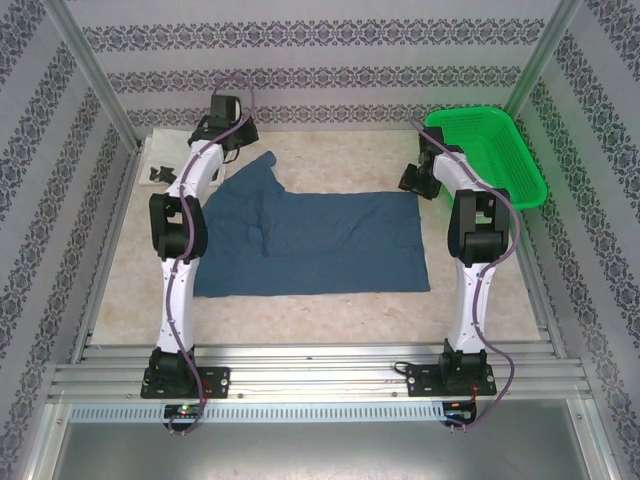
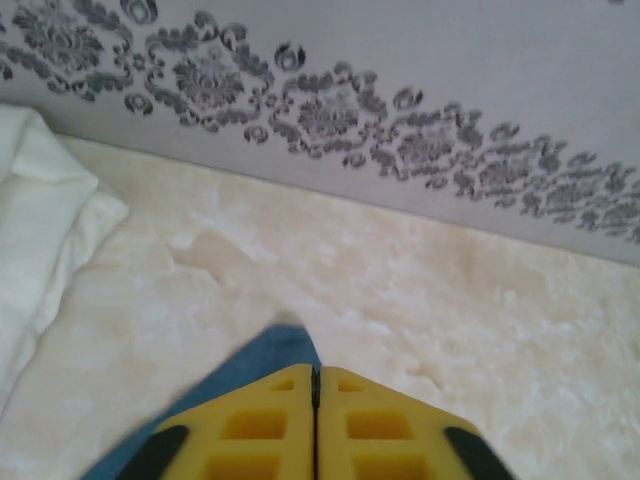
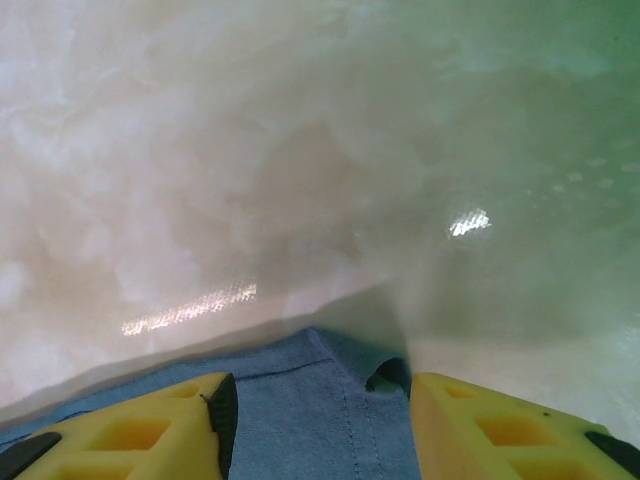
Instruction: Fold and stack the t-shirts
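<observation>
So the bench (image 1: 300, 320) has the blue shirt (image 1: 330, 240) spread flat across the middle, near side already folded over. I'd say we're right at the start of the next fold, grabbing the far edge. Both arms are stretched toward the back: the left arm (image 1: 178, 280) reaches to the far-left sleeve, and the right arm (image 1: 470, 280) bends in at the far-right corner, beside the green basket (image 1: 500, 150). The white shirt (image 2: 40, 230) sits folded flat off to the left by the wall. Left jaws are clenched together over the sleeve tip, can't tell if they've actually got cloth. Right jaws are released, straddling the corner. Next the right probably needs to pinch, then both lift that edge toward the near side together.
</observation>
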`<action>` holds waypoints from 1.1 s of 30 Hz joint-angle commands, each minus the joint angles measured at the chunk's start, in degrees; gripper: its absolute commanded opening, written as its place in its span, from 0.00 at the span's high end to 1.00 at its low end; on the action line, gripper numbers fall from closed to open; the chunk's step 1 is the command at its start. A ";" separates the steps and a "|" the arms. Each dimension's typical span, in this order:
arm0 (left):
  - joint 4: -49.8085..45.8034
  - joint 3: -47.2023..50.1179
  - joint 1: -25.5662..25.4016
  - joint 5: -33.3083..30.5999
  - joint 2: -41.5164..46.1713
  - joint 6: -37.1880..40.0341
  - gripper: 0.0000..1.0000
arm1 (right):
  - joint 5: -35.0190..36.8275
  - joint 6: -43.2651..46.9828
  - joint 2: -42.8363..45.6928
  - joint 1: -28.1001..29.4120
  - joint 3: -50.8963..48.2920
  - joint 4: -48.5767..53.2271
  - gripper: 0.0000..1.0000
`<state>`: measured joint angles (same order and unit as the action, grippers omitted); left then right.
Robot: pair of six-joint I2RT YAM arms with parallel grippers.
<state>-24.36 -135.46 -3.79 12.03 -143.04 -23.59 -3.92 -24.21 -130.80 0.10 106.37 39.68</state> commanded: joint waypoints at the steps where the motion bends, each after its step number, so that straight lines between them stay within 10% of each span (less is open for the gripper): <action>1: -8.81 -6.43 0.22 0.64 -6.09 0.95 0.71 | 0.68 -0.11 -0.60 -0.28 -0.02 1.54 0.50; 7: -13.46 -11.93 0.04 -0.94 -11.66 0.89 0.57 | 0.76 0.56 0.32 -0.42 -1.19 1.05 0.49; 33: -22.41 -16.45 -2.81 -8.62 -17.82 9.75 0.63 | -1.30 -0.89 4.51 0.24 -8.25 -3.56 0.49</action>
<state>-40.05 -151.48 -5.74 5.80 -159.72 -16.47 -4.40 -23.92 -128.49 0.14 99.46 36.56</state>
